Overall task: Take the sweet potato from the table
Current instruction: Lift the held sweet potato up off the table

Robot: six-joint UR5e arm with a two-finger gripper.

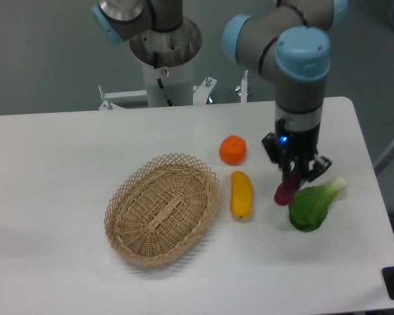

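Observation:
The sweet potato [285, 191], a slim magenta tuber, hangs point-down in the air above the white table [65, 197]. My gripper [295, 172] is shut on its upper end, right of centre in the camera view. The tuber's lower tip is level with the leafy green vegetable [313, 204] just to its right and looks clear of the tabletop.
A yellow oblong vegetable [240, 194] lies left of the gripper, with a round orange fruit [232, 149] behind it. A woven wicker basket [162, 209] sits further left. The robot's base column [164, 62] stands at the table's back edge.

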